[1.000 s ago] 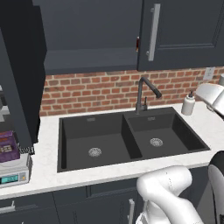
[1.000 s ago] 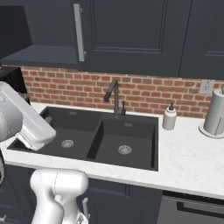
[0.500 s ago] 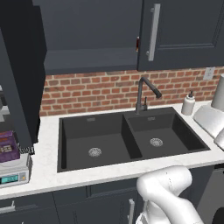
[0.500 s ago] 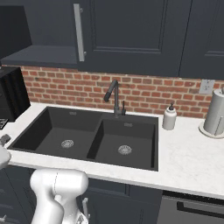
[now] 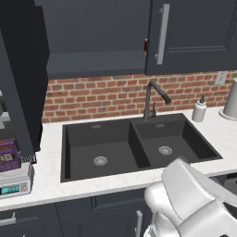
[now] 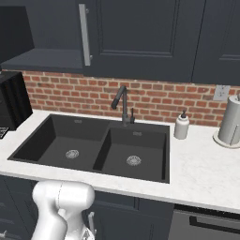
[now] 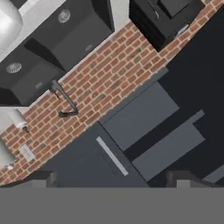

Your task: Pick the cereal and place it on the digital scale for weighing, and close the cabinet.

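**Cereal on scale, cabinet door open**

Cereal (image 5: 9, 155) standing upright on digital scale (image 5: 15, 182), far left of counter, beside open cabinet (image 5: 99, 37) door. Right-hand door shut, bar handle (image 5: 161, 33) vertical. Gripper (image 7: 114, 180) spread wide, holding nothing, facing cabinet interior and brick wall. Dark double sink (image 6: 98, 149) with faucet (image 6: 123, 104) at centre; soap bottle (image 6: 181, 125) to its right.

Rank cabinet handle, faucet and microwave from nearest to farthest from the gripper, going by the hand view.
From the open gripper, as the hand view suggests:
1. cabinet handle: just ahead of the fingertips, on the closed door.
2. faucet: beyond the handle, against the brick wall.
3. microwave: at the far edge of the view, on the counter.
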Motion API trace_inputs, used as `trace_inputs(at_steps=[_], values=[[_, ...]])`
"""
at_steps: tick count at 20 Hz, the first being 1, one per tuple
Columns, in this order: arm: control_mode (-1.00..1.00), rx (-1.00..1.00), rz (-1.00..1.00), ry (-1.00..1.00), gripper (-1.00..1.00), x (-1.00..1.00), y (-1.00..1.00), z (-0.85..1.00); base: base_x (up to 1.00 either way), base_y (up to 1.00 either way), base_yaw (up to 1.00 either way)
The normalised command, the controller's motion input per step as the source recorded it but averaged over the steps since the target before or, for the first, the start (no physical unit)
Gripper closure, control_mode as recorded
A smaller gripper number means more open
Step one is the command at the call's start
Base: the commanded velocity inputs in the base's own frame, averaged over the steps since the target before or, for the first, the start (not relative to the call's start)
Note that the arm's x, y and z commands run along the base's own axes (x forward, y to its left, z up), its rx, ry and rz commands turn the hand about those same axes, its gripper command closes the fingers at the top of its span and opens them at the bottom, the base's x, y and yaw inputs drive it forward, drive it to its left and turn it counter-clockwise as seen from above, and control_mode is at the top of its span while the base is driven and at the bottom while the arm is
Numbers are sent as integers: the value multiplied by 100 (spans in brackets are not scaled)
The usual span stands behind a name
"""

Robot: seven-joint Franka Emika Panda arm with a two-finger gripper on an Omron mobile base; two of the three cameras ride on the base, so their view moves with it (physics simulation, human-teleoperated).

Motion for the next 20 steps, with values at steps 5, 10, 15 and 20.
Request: trace_inputs(at_steps=[5,10,15,20], values=[[-100,0,-10,-31,-100,-9,100,0,0,0,0],[-100,2,-11,-14,-100,-7,100,1,0,0,0],[-100,10,-8,-6,-100,-31,96,12,0,0,0],[-100,9,-7,-3,-100,-8,100,1,0,0,0]])
